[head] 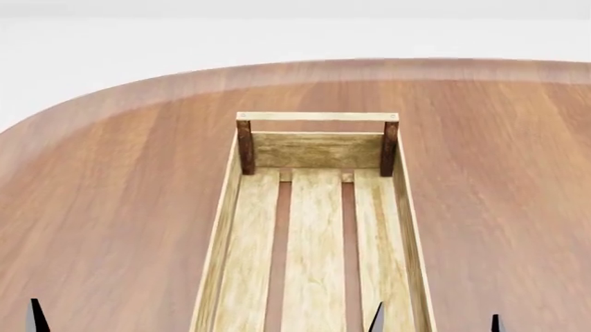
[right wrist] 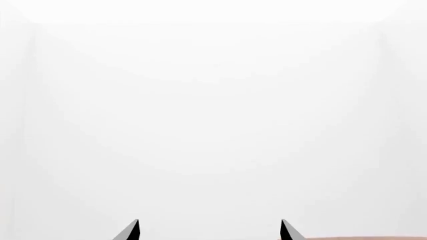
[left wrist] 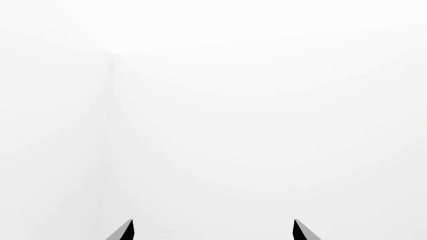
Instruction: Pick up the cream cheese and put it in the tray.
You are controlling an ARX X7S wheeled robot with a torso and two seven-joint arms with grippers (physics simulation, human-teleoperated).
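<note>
left hand (left wrist: 213, 231): two slim tapered tips, black inner faces, grey outer faces; sharp points | right hand (right wrist: 209, 231): same black-and-grey pointed tips | head view: only thin dark spikes at bottom edge; no cables or markings discernible

Two dark fingertips (left wrist: 123, 231) of the left claw (left wrist: 212, 231) stand well apart with nothing between them; ahead lies only a white wall corner (left wrist: 112, 55).
</note>
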